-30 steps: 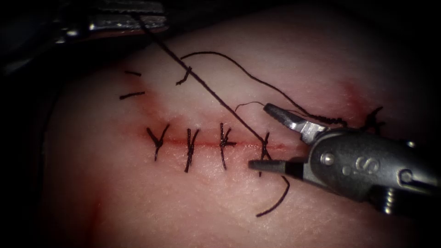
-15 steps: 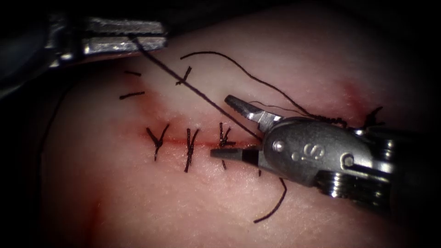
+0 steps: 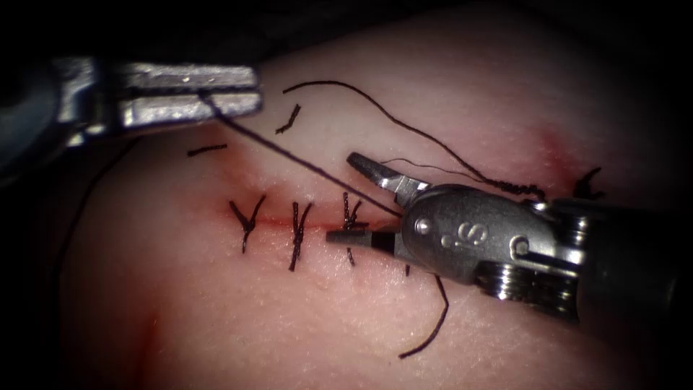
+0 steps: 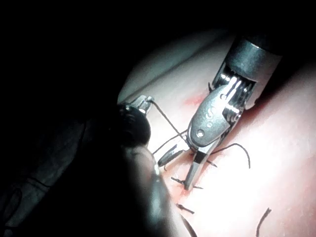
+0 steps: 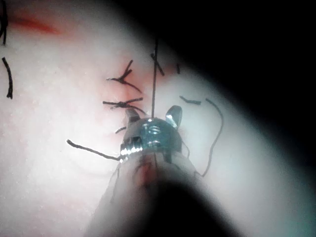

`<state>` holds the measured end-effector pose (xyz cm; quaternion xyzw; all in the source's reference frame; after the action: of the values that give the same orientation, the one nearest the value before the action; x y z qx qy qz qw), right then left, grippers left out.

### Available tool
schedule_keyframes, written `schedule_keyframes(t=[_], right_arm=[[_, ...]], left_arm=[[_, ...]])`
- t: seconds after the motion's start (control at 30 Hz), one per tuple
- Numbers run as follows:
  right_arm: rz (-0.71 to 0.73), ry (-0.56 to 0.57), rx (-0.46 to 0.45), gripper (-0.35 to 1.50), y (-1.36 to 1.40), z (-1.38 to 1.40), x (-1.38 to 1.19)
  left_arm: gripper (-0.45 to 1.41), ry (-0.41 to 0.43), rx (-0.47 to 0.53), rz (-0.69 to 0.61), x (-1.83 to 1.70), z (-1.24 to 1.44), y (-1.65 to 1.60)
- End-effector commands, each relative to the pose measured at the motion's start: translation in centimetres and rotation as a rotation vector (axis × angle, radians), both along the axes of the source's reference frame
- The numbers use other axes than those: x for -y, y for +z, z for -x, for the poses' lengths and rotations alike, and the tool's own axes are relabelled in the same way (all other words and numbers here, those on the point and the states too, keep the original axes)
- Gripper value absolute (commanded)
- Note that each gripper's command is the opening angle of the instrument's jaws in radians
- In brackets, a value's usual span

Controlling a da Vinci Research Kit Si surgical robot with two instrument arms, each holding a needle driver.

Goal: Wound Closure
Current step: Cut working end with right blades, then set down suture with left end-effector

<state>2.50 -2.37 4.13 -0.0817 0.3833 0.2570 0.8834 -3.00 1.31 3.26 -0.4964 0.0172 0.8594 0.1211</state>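
The right tool has slid leftward, jaws open astride the taut thread (held clamped by the left tool), seemingly lining up a cut, which needs closing.

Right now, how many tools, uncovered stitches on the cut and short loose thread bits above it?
Tools: 2 (left tool holds the thread; right tool jaws open, holding nothing)
Stitches: 3
Loose thread bits: 2
Total: 7
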Motion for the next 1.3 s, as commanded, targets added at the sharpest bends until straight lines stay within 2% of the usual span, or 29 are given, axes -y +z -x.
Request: schedule_keyframes(t=[0.03,0.23,0.27,0.3,0.33,0.53,0.57,0.6,0.67,0.7,0.73,0.77,0.8,0.83,0.87,0.9,1.0,1.03,1.13,1.17,1.2,1.27,1.3], right_arm=[[0.006,0.001,-0.004,1.16,0.04,-0.12,-0.09],[0.006,-0.006,-0.002,1.15,0.09,-0.17,-0.07],[0.007,-0.01,-0.009,0.76,0.09,-0.17,-0.07],[-0.006,-0.01,-0.025,0.11,0.08,-0.16,-0.06],[-0.027,-0.013,-0.036,-0.35,0.07,-0.16,-0.06],[-0.054,-0.012,-0.083,-0.35,-0.13,-0.17,-0.1],[-0.046,-0.004,-0.093,0.31,-0.19,-0.16,-0.09],[-0.046,-0.004,-0.093,0.31,-0.19,-0.16,-0.09],[-0.027,0.001,-0.115,1.24,-0.26,-0.08,-0.04],[-0.027,-0.006,-0.12,1.35,-0.28,-0.02,-0.01],[-0.031,-0.007,-0.121,1.4,-0.29,0.05,0.01],[0.003,-0.014,-0.045,1.48,-0.33,0.3,0.03],[0.023,-0.029,-0.018,1.48,-0.34,0.42,0.04],[0.023,-0.029,-0.018,1.48,-0.34,0.42,0.04],[0.046,-0.055,0.022,1.48,-0.37,0.73,0.05],[0.058,-0.068,0.047,1.48,-0.39,0.87,0.03],[0.073,-0.082,0.097,1.46,-0.45,1.31,-0.08],[0.098,-0.089,0.118,1.45,-0.49,1.53,-0.15],[0.151,-0.071,0.159,1.45,-0.56,1.94,-0.32],[0.151,-0.071,0.159,1.45,-0.56,1.94,-0.32],[0.156,-0.064,0.173,1.45,-0.58,2.05,-0.37],[0.158,-0.058,0.195,1.43,-0.57,2.11,-0.38],[0.158,-0.054,0.203,1.43,-0.57,2.11,-0.38]], left_arm=[[-0.45,0.0,0.005,0.007,-0.1,0.05,-0.01],[-0.45,0.002,0.005,0.009,-0.05,0.04,-0.03],[-0.45,0.003,0.005,0.011,-0.03,0.05,-0.04],[-0.45,0.003,0.004,0.012,-0.02,0.05,-0.04],[-0.45,0.003,0.004,0.013,-0.01,0.05,-0.04],[-0.45,0.006,0.001,0.024,0.09,0.06,-0.01],[-0.45,0.005,0.0,0.032,0.16,0.06,0.0],[-0.45,0.005,0.0,0.032,0.16,0.06,0.0],[-0.45,0.014,-0.001,0.042,0.29,0.04,0.0],[-0.45,0.017,0.0,0.046,0.33,0.03,-0.01],[-0.45,0.021,0.0,0.051,0.39,0.0,-0.03],[-0.45,0.03,0.0,0.063,0.49,-0.03,-0.06],[-0.45,0.03,0.001,0.061,0.54,-0.05,-0.08],[-0.45,0.03,0.001,0.061,0.54,-0.05,-0.08],[-0.45,0.031,0.022,0.056,0.66,-0.03,-0.12],[-0.45,0.033,0.033,0.056,0.72,0.0,-0.13],[-0.45,0.051,0.061,0.055,0.87,0.19,-0.16],[-0.45,0.069,0.079,0.057,0.98,0.38,-0.15],[-0.45,0.14,0.11,0.029,1.25,0.73,-0.09],[-0.45,0.14,0.11,0.029,1.25,0.73,-0.09],[-0.45,0.177,0.119,0.009,1.39,0.87,-0.03],[-0.45,0.197,0.137,-0.012,1.48,0.96,0.03],[-0.15,0.198,0.149,-0.038,1.52,1.0,0.09]])
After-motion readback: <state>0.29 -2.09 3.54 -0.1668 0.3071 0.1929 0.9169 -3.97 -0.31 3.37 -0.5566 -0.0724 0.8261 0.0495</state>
